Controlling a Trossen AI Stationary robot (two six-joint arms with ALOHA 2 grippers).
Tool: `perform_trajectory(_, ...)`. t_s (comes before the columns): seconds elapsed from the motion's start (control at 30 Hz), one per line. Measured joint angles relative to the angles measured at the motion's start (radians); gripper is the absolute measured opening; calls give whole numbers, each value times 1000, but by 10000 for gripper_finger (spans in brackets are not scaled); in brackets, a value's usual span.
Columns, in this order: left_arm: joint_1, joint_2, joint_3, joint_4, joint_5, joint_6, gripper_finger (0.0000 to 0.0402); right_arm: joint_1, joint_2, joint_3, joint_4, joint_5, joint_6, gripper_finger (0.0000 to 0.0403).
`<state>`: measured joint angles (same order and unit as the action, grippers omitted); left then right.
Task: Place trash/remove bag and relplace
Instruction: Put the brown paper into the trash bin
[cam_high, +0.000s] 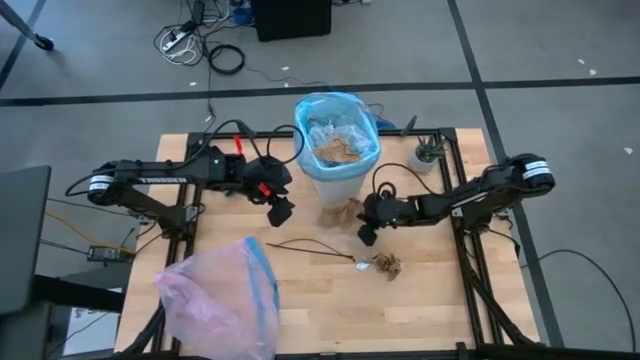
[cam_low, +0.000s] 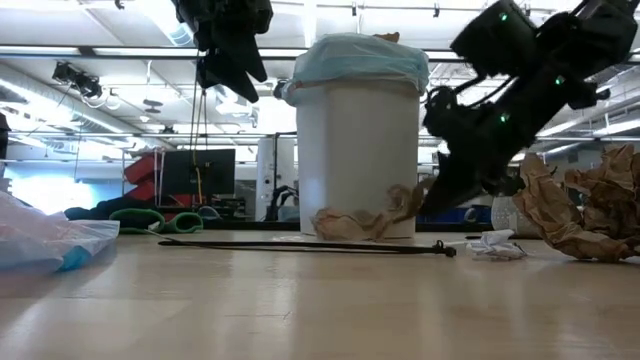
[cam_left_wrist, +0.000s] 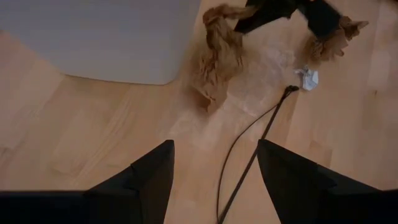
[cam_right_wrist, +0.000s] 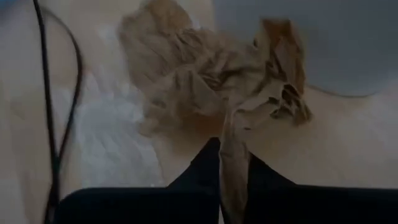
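A white bin (cam_high: 338, 165) lined with the light-blue bag (cam_high: 340, 105) stands at the table's far middle, with trash inside. A crumpled piece of brown paper lies on the table against the bin's base, and my right gripper (cam_high: 366, 232) is shut on it. My left gripper (cam_high: 282, 210) hangs open above the table, left of the bin, touching nothing. A black zip tie (cam_high: 315, 247) lies flat in front of the bin. A second piece of brown paper (cam_high: 389, 265) and a crumpled clear wrapper (cam_high: 362, 264) lie near its right end. My right gripper pinches a thin strip (cam_right_wrist: 234, 163) at the near edge of the brown paper between its two shut fingers. The fingers come slanting down from the table's right. The rest of the paper (cam_low: 360, 222) still rests on the table by the bin's base.
A pale pink bag with a blue rim band (cam_high: 215, 300) lies at the table's near left corner. A small potted plant (cam_high: 430, 153) stands right of the bin. Bare wood shows along the near edge to the right of the pink bag.
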<state>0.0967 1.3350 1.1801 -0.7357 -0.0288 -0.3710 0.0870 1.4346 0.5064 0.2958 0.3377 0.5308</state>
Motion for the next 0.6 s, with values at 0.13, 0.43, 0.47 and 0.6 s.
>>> perform_trajectory(0.13,0,-9,0,0,0,-1,236,33,-90,0,-2,-5,3,1)
perform_trajectory(0.43,1,-148,0,47,-67,-8,236,117,-343,51,-15,-41,-55,0)
perform_trajectory(0.47,2,-169,0,54,-83,-6,236,117,-366,65,-16,-75,-67,0)
perform_trajectory(0.6,10,-251,1,145,-106,17,236,117,-439,135,-15,-208,-108,0)
